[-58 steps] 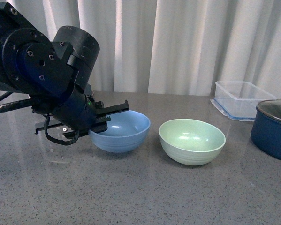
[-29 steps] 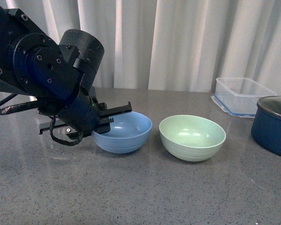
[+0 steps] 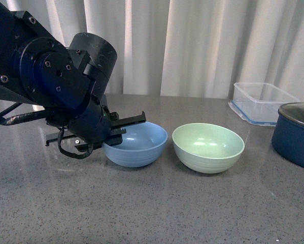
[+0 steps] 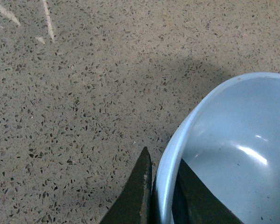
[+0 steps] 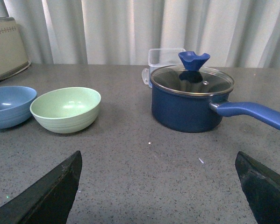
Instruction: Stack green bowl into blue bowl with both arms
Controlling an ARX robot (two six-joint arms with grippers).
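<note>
The blue bowl sits on the grey counter left of centre. My left gripper is shut on its left rim, one finger inside and one outside, as the left wrist view shows on the blue bowl. The green bowl stands upright just right of the blue bowl, a small gap between them. In the right wrist view the green bowl and blue bowl are far off to one side. My right gripper is open and empty above bare counter; it does not show in the front view.
A dark navy pot with a glass lid stands at the right edge, its long handle sticking out. A clear plastic container sits behind it. White curtains hang at the back. A beige box stands far off.
My left gripper has carried the blue bowl a little to the right, closing the gap to the green bowl. The green bowl has not moved.
</note>
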